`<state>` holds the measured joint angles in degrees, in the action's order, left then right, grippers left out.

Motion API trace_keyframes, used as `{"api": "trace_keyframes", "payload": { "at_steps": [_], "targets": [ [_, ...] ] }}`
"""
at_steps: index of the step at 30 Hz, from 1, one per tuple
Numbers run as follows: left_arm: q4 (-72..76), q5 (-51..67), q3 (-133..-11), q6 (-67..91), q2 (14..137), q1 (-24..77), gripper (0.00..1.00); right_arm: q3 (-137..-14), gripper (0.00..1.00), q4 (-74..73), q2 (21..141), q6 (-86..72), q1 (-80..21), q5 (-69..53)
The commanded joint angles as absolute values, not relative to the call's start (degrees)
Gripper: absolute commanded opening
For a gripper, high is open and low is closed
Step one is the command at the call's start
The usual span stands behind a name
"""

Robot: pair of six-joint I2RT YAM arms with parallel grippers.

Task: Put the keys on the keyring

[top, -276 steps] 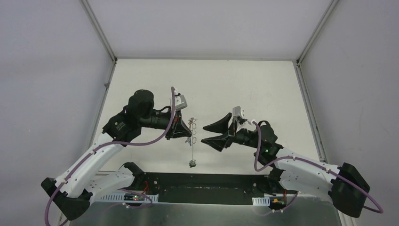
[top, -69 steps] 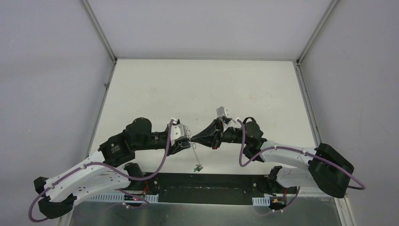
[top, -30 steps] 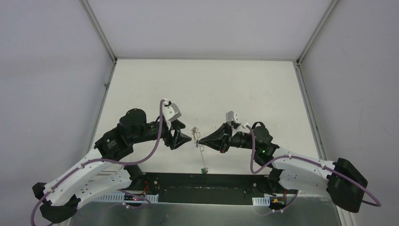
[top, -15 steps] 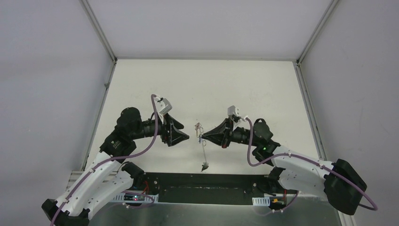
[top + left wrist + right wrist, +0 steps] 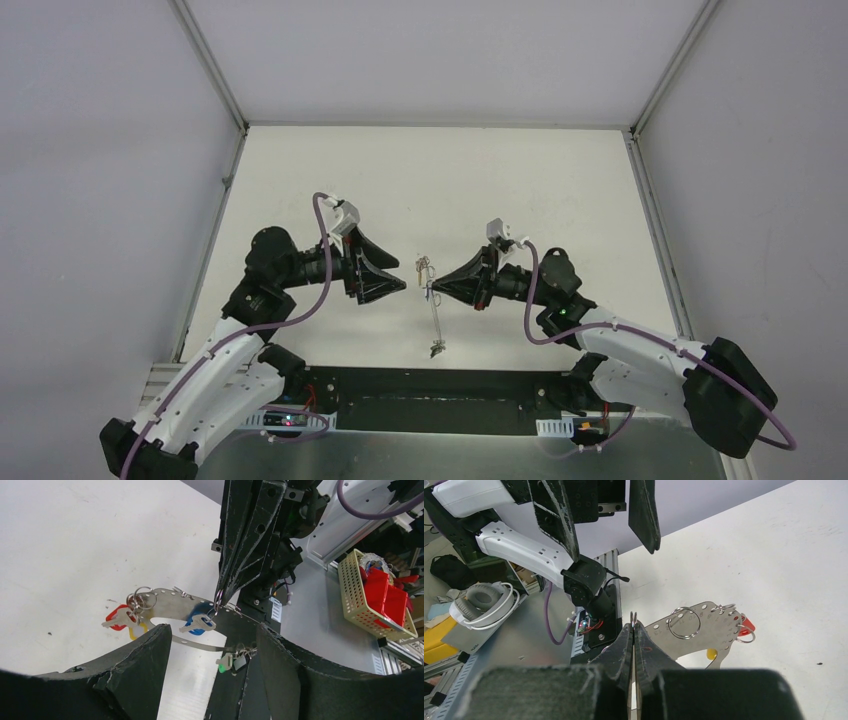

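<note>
From above, the keyring (image 5: 433, 310) is only a thin edge-on line hanging between the two arms, its colours too small to read. The wrist views open it out: it is a pale metal hoop with small holes along its rim (image 5: 170, 597), and the keys (image 5: 199, 623) dangle from it.

The left wrist view shows a red tag and a yellow one bunched at the far end, a blue one just below the right tool (image 5: 219, 596), and a green and a black one lower down. The right wrist view shows only the red and yellow tags beyond a loose split ring (image 5: 684, 623).

The right tool (image 5: 433, 288) is closed, its tips (image 5: 634, 630) pinching a small ring on the rim of the keyring (image 5: 704, 625). The left tool (image 5: 396, 277) faces it just beside the hoop with its jaws apart and nothing between them (image 5: 212, 645).

The desk (image 5: 500, 180) is plain white, with a few small specks, boxed in by pale grey walls (image 5: 100, 150) on metal posts.

Past the desk edge, the left wrist view catches a cream basket (image 5: 372, 605) of red things, and the right wrist view a pair of headphones (image 5: 484, 600). The left tool's own dark fingers (image 5: 125, 680) block the lower part of its view.
</note>
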<state>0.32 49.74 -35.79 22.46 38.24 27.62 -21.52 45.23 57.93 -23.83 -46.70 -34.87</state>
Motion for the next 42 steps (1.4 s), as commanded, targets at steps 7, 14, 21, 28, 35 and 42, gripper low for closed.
{"api": "trace_keyframes", "payload": {
  "at_steps": [7, 14, 21, 28, 35, 42],
  "targets": [
    [14.1, 52.8, -32.2, 22.7, 39.3, 27.1, 0.60, -21.8, 0.00, 52.8, 57.6, -25.1, -46.4, -36.8],
    [14.5, 51.3, -32.0, 20.9, 39.3, 27.9, 0.58, -21.9, 0.00, 54.4, 58.4, -25.8, -46.4, -38.0],
    [14.4, 49.5, -31.8, 17.6, 39.3, 31.1, 0.56, -21.6, 0.00, 55.2, 58.3, -26.4, -46.4, -38.4],
    [13.8, 46.6, -31.9, 12.2, 39.2, 35.7, 0.54, -21.5, 0.00, 55.8, 57.9, -26.5, -46.5, -38.8],
    [13.5, 45.6, -32.9, 9.8, 41.5, 39.0, 0.41, -21.4, 0.00, 56.3, 57.9, -27.0, -46.4, -38.9],
    [13.1, 44.0, -33.4, 8.7, 43.8, 40.5, 0.31, -21.7, 0.00, 56.9, 58.4, -27.5, -46.5, -39.1]
  ]
}}
